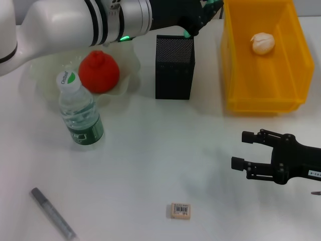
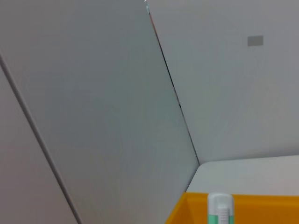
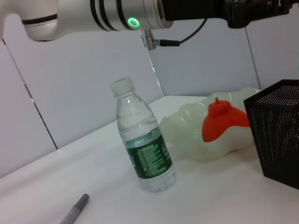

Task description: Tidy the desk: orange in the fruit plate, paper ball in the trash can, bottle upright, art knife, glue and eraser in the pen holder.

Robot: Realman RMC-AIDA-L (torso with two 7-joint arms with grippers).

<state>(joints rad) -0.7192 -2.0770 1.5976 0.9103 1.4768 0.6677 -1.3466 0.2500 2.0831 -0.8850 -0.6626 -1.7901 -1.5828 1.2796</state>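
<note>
Near the tabletop's front edge: art knife (image 1: 52, 213) toward the left corner, eraser (image 1: 180, 211) mid-front, bare white surface around both. At the right edge, right gripper (image 1: 239, 149) hovering, fingers apart, holding nothing. Farther back, bottle (image 1: 79, 111) upright, orange (image 1: 99, 71) in fruit plate (image 1: 131, 60), pen holder (image 1: 174, 67), trash can (image 1: 235, 60) with paper ball (image 1: 263, 43). Left gripper (image 1: 200, 22) above the holder's rear, clamped on glue (image 2: 220, 209). Grey wall panels behind.

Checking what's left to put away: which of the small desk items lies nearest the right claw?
The eraser, the beige barcoded block just ahead of the right claw; the grey art knife lies far across the desk.
</note>
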